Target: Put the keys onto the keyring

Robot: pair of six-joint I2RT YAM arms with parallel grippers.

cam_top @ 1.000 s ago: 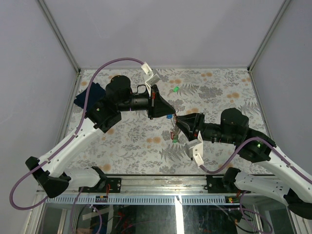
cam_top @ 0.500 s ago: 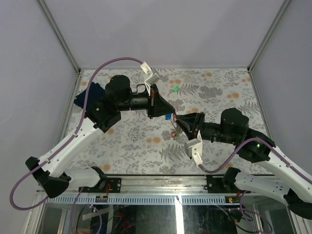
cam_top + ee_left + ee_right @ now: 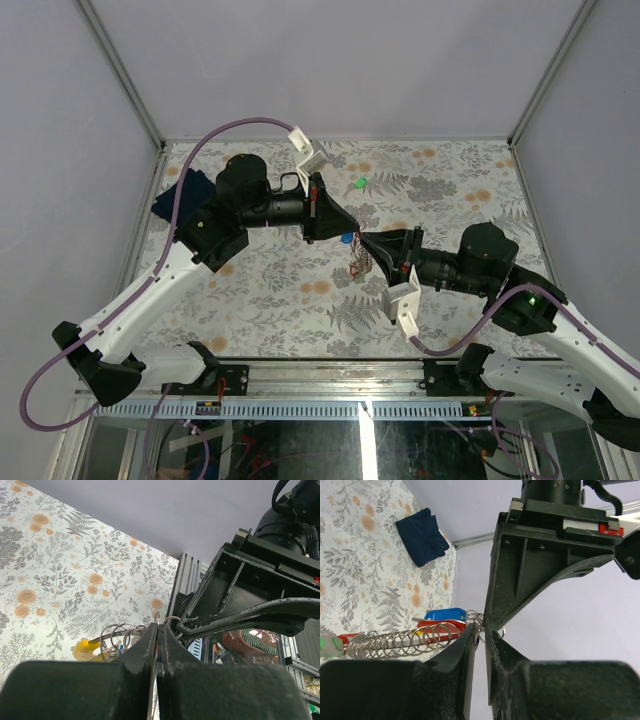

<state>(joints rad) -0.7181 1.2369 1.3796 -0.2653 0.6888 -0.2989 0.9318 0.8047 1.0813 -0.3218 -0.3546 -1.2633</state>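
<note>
1. Both arms meet in mid-air over the table [image 3: 470, 190], and the keyring [image 3: 127, 628] sits between their tips. Everything below is placed from that ring.
2. Left gripper [image 3: 158, 628]: fingers clenched flat together, with a thin loop of the keyring's wire pinched at their tips. It is carrying the bundle.
3. Right gripper [image 3: 481, 631]: comes at the keyring from the opposite side, tip to tip with the left. Its fingers are drawn close with a slim gap, and a wire loop sits in that gap. Cannot tell whether they have bitten on it or only bracket it.
4. Hanging off the keyring:
   - A run of small linked rings, the chain [image 3: 395, 642].
   - A blue key [image 3: 445, 615] and a red key [image 3: 436, 625] right against the ring.
   - A yellow key [image 3: 86, 649] just beside it.
   - A scrap of green at the far end of the chain, too cropped to be sure what it is.
5. One green key [image 3: 358, 184] lies loose on the table, well apart from the keyring on its far side and not on it.
6. A dark blue cloth [image 3: 422, 536] lies well away from the keyring, past the left arm. It plays no part.
7. Step in hand, as I judge it: a two-handed re-grip, bracing the ring from both sides so its coil can be worked.
8. Next move calls for a firm right-hand pinch on the wire, without dragging it out of the left. Then one arm is freed to fetch the loose green key.
</note>
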